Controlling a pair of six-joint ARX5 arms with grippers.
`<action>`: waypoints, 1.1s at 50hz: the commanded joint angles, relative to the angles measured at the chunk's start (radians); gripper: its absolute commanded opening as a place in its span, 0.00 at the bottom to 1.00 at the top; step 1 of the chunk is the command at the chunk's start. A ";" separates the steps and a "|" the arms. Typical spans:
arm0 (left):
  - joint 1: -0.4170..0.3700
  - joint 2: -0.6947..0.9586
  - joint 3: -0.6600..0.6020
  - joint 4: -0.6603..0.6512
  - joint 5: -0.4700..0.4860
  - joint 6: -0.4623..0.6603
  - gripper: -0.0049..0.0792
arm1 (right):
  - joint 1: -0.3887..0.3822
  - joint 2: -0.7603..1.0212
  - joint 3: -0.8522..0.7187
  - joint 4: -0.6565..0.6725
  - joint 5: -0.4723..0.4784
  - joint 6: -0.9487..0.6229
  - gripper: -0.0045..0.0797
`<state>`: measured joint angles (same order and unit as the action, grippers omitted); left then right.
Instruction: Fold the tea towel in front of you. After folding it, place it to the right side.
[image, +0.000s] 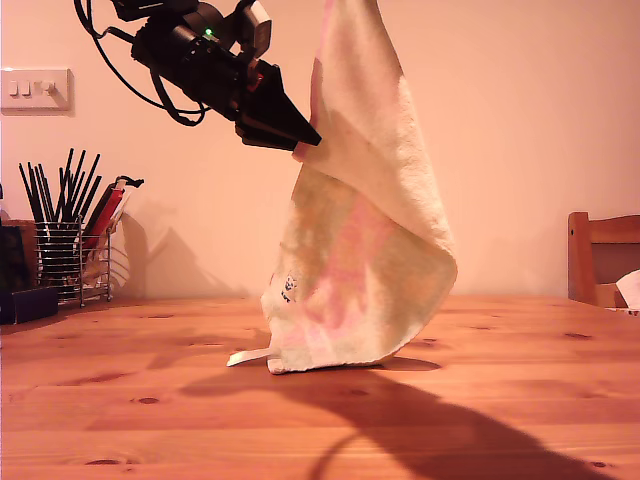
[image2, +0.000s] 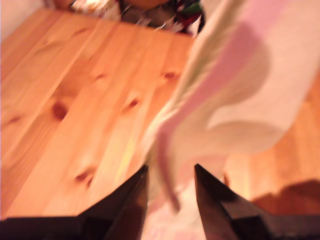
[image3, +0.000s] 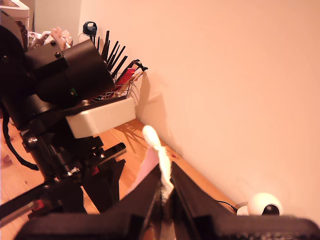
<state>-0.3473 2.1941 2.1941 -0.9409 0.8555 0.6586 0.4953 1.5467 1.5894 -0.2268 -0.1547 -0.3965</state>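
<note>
In the exterior view the tea towel (image: 365, 250) hangs lifted in the middle of the frame, its top running out of the picture at about 12 o'clock and its bottom hem resting on the wooden table (image: 120, 400), where a small white label tab (image: 248, 356) sticks out toward 9 o'clock. A black arm comes down from about 10 o'clock, and my first claw (image: 305, 145) is pinched on the towel's edge roughly a third of the way down the cloth. The pink and green patterned face shows on the lower half, the plain cream face above. A wire holder of black utensils (image: 65, 240) stands at 9 o'clock against the wall, and a wooden chair back (image: 600, 255) shows at 3 o'clock. In the first wrist view my first claw (image2: 171, 192) has its two dark tips apart with a fold of the tea towel (image2: 235, 90) passing between them; the picture is blurred, and the table (image2: 70, 100) lies below. In the second wrist view my second claw (image3: 165, 187) is closed on a thin edge of the tea towel (image3: 152, 140), which stands up out of its tips, and the other arm's black body (image3: 65, 80) sits just beside it, with the utensil holder (image3: 117, 75) behind.
</note>
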 joint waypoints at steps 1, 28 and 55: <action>-0.007 0.058 -0.011 0.005 0.002 -0.011 0.36 | 0.000 -0.001 -0.003 0.009 -0.003 0.002 0.04; -0.025 0.076 -0.011 -0.027 0.040 -0.035 0.04 | 0.000 -0.001 -0.003 0.001 -0.003 0.002 0.04; -0.013 0.076 -0.011 -0.026 0.111 -0.082 0.04 | 0.000 -0.001 -0.003 -0.011 -0.003 0.001 0.04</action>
<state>-0.3656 2.2486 2.1941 -0.9714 0.9604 0.5793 0.4950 1.5471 1.5894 -0.2459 -0.1543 -0.3965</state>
